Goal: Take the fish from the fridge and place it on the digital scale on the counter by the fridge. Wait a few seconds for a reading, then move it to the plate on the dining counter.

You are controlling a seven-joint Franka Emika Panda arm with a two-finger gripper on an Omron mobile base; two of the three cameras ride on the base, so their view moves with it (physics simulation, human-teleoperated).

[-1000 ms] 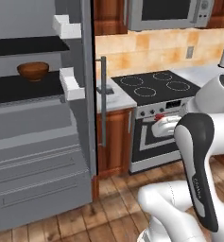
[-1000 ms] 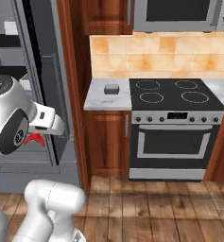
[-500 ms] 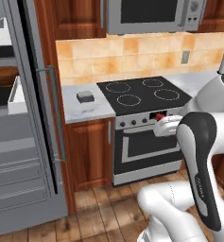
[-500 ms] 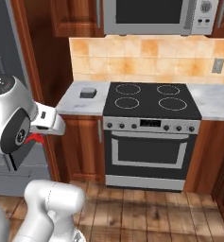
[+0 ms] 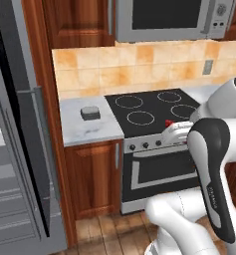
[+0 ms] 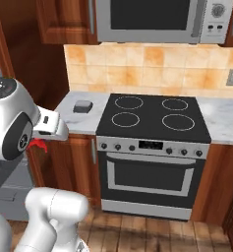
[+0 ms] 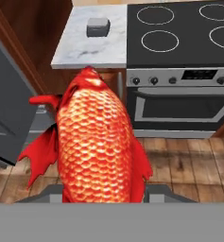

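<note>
Fridge (image 5: 20,149), tall and grey-steel, takes up the left edge of the left base view, its open door edge and long bar handle running down beside a reddish-brown wood panel; in the hand view a grey slab of it slants along the left side. To its right in the left base view sits the black stove (image 5: 154,107) with four ring burners, its oven door and row of knobs below, and a steel microwave (image 5: 172,20) hangs at the top of the frame above a tan tiled backsplash. Between fridge and stove lies the counter (image 5: 84,132), a short white-grey marble top over a wood cabinet; in the right base view it sits left of centre (image 6: 69,120), and in the hand view at the top (image 7: 85,49). The robot's white arm rises at the lower right of the left base view and at the left of the right base view. The digital scale (image 5: 90,113), a small squat dark grey box with a lighter top, stands on the counter near the stove edge, bare on top, and it shows too in the right base view (image 6: 82,106) and the hand view (image 7: 98,27). The gripper (image 7: 104,191) is closed on the fish (image 7: 97,144), which looms scaly and red-orange up the middle of the hand view, well apart from the scale; a red sliver of it peeks out by the hand in the right base view (image 6: 39,144) and in the left base view (image 5: 169,123).
</note>
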